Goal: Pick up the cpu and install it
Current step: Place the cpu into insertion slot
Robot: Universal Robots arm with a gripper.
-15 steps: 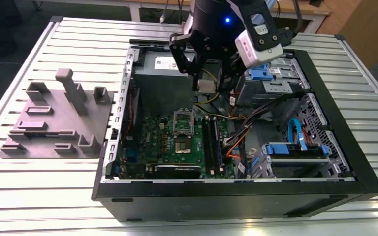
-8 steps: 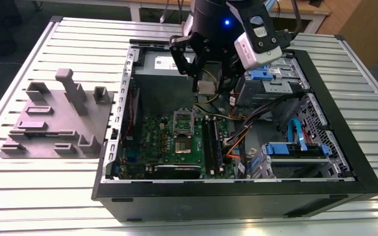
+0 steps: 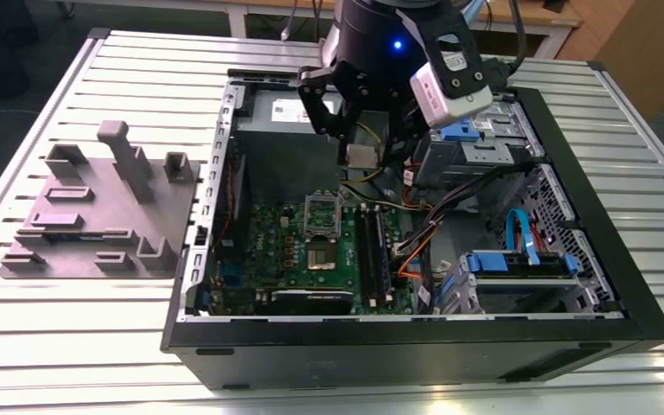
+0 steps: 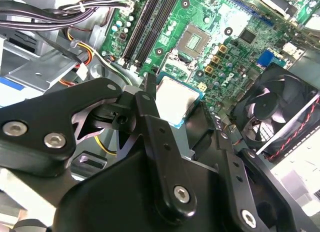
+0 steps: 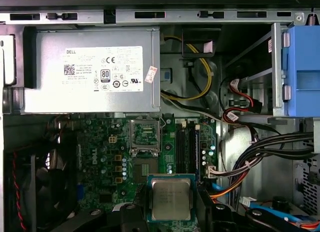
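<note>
Pincer [image 3: 367, 154] is clamped on the cpu [image 3: 361, 156], one finger on each of two opposite edges. Chip is held flat, metal top up, clear of the board. In the exterior view it hangs at upper middle of the frame, above the open computer case [image 3: 643, 320] and near the power supply [image 3: 280, 112]. Motherboard [image 3: 269, 259] lies below, its socket [image 3: 322, 257] uncovered, the hinged frame [image 3: 322, 210] swung open beside it. Both wrist views show the cpu over the green board, near the socket, not in it. Case sits on slatted bench [image 3: 55, 346]. Grey fixture block [image 3: 101, 216] at the exterior view's left.
</note>
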